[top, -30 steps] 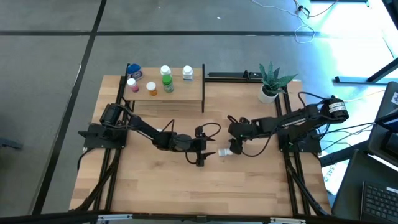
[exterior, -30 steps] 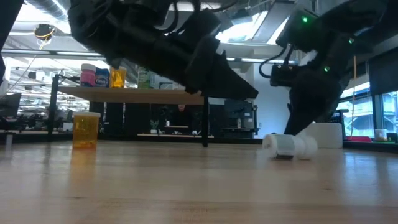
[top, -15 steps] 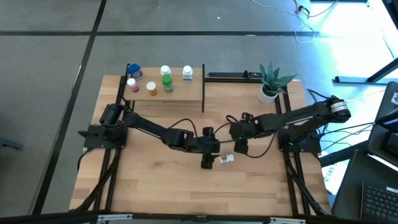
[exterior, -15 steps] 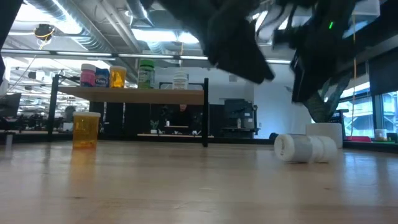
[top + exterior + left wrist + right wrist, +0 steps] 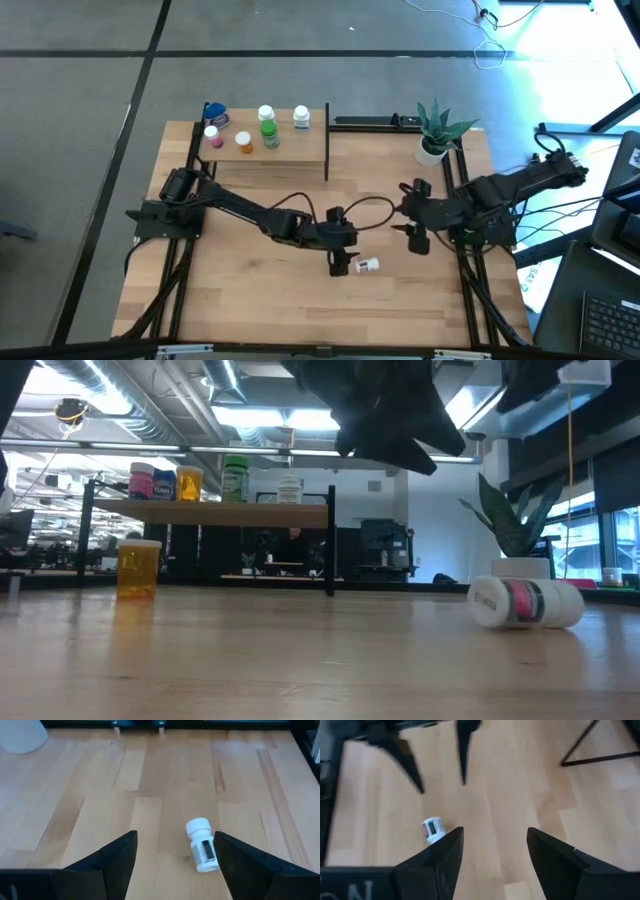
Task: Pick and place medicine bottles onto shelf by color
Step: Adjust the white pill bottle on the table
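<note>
Bottle (image 5: 367,265), white, lies on its side on the bare tabletop (image 5: 250,300) near the middle, held by nothing; in the low view (image 5: 525,603) it shows a pink label band. Left gripper (image 5: 339,266) hovers just beside it at nine o'clock of the bottle, fingers spread apart with nothing between them; the left wrist view shows the bottle (image 5: 202,851) lying ahead, close to one finger (image 5: 252,865) but not enclosed. Right gripper (image 5: 418,238) hangs toward the table's three o'clock side, at about two o'clock from the bottle and apart from it, its fingers likewise parted and empty; its wrist view catches the bottle (image 5: 433,829) farther off. Shelf (image 5: 265,146) stands at the table's eleven o'clock corner; on it sit a blue bottle (image 5: 216,116), a pink one (image 5: 212,135), an orange one (image 5: 244,142), a green one (image 5: 268,127) and a white one (image 5: 301,118). Potted plant (image 5: 436,133) stands at one o'clock.
</note>
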Tool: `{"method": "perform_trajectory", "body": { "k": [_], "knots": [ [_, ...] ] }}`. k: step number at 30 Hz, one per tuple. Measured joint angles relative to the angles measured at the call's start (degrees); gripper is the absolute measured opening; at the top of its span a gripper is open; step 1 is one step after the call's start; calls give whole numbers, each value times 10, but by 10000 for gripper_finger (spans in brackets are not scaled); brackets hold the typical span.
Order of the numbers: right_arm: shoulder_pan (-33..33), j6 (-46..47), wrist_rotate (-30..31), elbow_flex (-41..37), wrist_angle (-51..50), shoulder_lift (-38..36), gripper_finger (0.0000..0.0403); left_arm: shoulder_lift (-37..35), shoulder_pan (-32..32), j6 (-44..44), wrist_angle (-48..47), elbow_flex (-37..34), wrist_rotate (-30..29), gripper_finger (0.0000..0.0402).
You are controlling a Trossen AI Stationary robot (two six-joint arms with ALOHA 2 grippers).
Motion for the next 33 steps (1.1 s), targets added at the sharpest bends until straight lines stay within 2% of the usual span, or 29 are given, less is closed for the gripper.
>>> {"method": "perform_trajectory", "body": {
  "k": [6,13,17,23,25,30,33],
  "knots": [
    [27,-38,-103,-36,36,11,220,0,-17,-7,-6,0,-36,257],
    [46,-30,-120,-103,76,65,220,0,-40,-44,-6,0,-99,257],
    [50,-37,-122,-117,118,88,220,0,-48,-76,-7,0,-102,257],
    [50,-47,-123,-119,179,143,220,0,-60,-108,-7,0,-149,257],
    [53,-52,-140,-119,196,166,220,0,-65,-120,-6,0,-156,257],
    [76,-71,-236,-119,217,210,220,0,-73,-146,-7,0,-156,257],
    [95,-61,-240,-119,251,231,220,0,-74,-151,-6,0,-158,257]
  ]
}}
